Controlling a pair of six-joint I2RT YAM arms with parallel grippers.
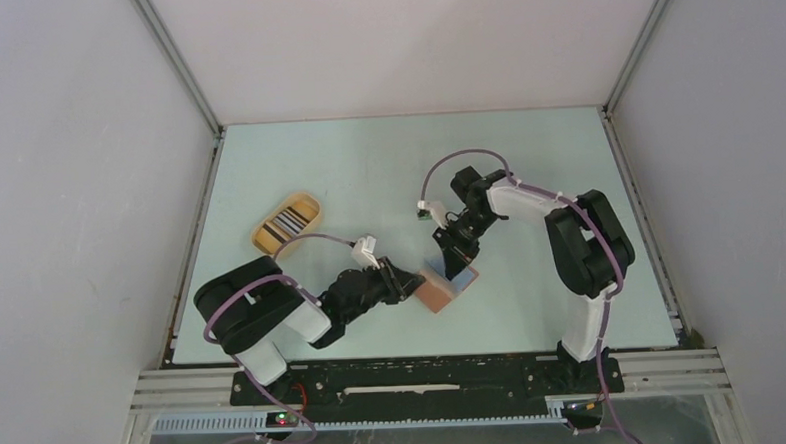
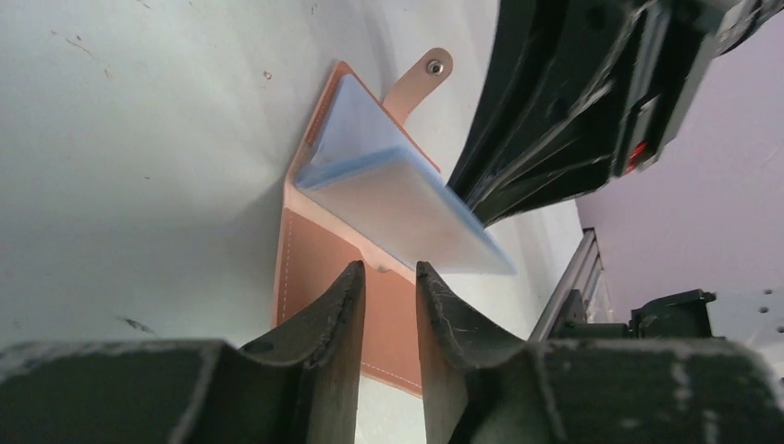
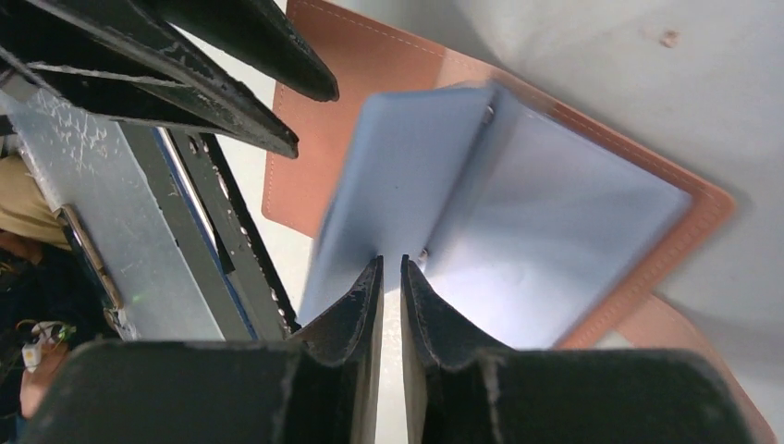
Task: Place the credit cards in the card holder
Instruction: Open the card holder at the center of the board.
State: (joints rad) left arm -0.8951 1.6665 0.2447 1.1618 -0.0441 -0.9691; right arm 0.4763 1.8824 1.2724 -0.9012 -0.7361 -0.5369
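- Where the two arms meet near the middle of the table [image 1: 366,163], the card holder [image 2: 319,245] lies opened flat. Its reddish-brown cover is down, its blue-grey inner leaves are lifted into a wedge, and its snap tab [image 2: 418,81] points away from the left wrist camera.
- Left gripper [image 2: 388,270]: jaws parted by a narrow gap with nothing between them. It hangs low over the near brown flap.
- Right gripper [image 3: 390,264]: jaws drawn almost together, pushing against a raised inner leaf from the opposite side.
- In the way: the right gripper and its wrist stand directly across the holder from the left gripper. The lifted leaves rise between the two, screening the far half of the cover from the left side.
- Credit cards [image 1: 289,222]: dark and pale stripes stacked in the yellow oval tray [image 1: 261,236]. How many there are cannot be told.
- The tray sits on the left part of the table, beyond the left arm and well apart from the holder.
- Purple cables [image 1: 315,240] loop over both arms.
- Surround: pale walls on three sides and a metal rail [image 2: 569,277] along the table's edge.
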